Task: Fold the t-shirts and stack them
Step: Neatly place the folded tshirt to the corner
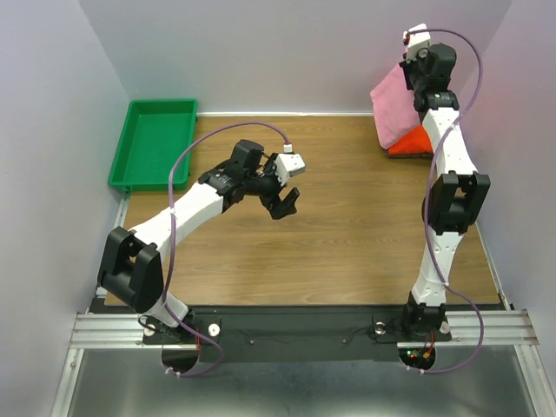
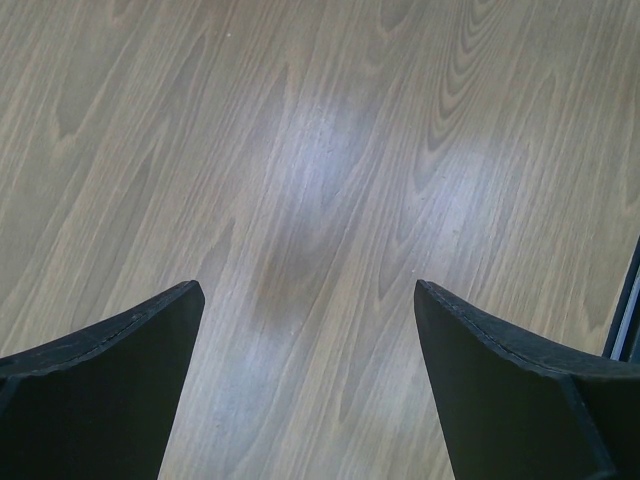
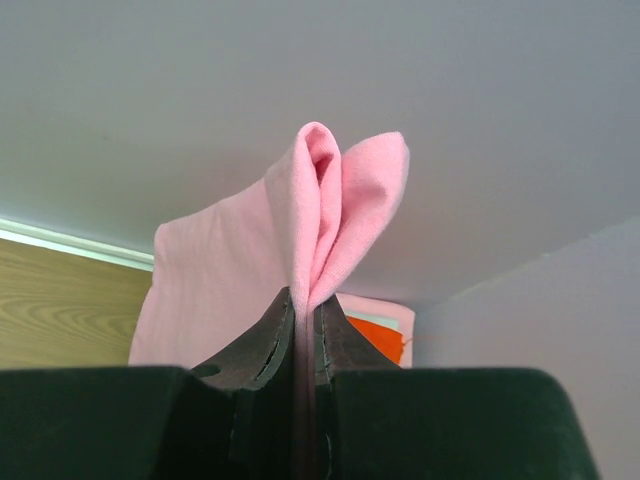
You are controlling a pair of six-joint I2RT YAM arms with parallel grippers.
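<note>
Pinching a pink t-shirt (image 3: 330, 200) fold, right gripper (image 3: 305, 298) pressed together; left gripper (image 2: 307, 287) spread wide above the table (image 2: 330, 150)

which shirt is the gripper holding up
The pink t-shirt: the right gripper pinches a fold of it and it hangs lifted, while the orange-red t-shirt lies on the table.

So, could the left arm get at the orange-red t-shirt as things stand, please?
Doubtful: the orange-red t-shirt lies in the far right corner, across the table from the left hand, crowded by the pink t-shirt that the right hand holds up.
</note>
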